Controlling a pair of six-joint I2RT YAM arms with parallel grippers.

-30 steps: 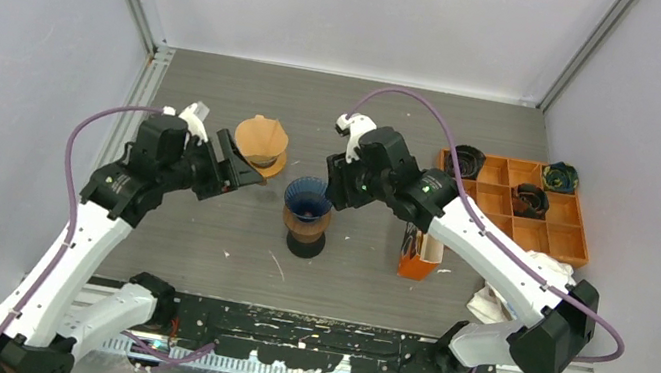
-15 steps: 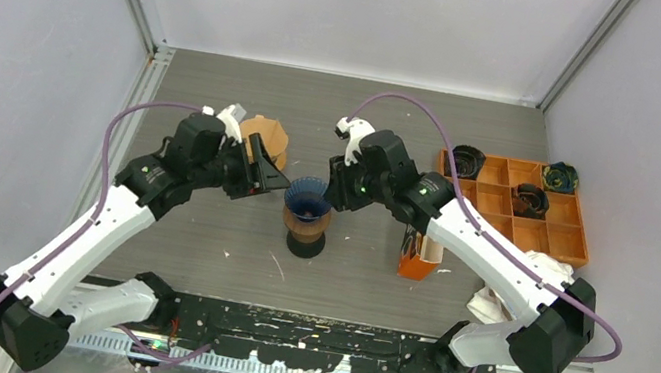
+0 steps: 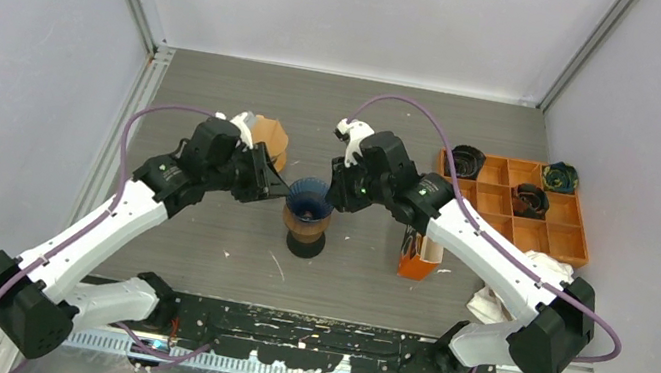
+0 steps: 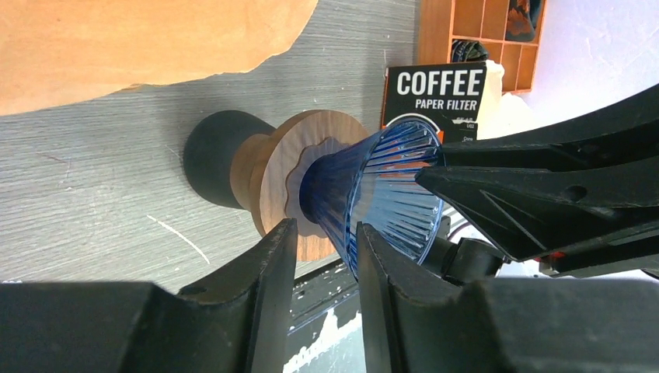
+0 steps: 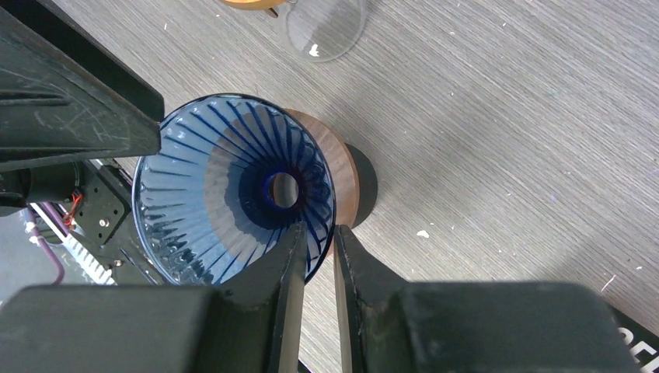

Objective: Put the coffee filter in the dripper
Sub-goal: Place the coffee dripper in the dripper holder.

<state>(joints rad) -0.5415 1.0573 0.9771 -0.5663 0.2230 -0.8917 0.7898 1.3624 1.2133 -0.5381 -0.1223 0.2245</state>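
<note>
The dripper point(image 3: 307, 203) is a blue ribbed glass cone on a wooden collar and a black foot, at mid table. It has nothing inside in the right wrist view point(image 5: 233, 194). My right gripper point(image 3: 336, 192) is closing on its right rim point(image 5: 319, 237). My left gripper point(image 3: 277, 187) is open, its fingers either side of the left rim point(image 4: 326, 233). The brown paper coffee filter point(image 3: 268, 135) lies behind the left gripper, partly hidden by it. It fills the top left of the left wrist view point(image 4: 116, 39).
A "COFFEE PAPER FILTER" box point(image 3: 419, 253) stands right of the dripper. An orange compartment tray point(image 3: 578, 256) with dark cups lies at the right. A white cloth point(image 3: 490, 300) lies near it. A clear glass disc point(image 5: 326, 27) lies beyond the dripper.
My left arm has swung right, from beside the brown filter to the dripper's left rim. The right gripper has stayed on the dripper's right rim.
</note>
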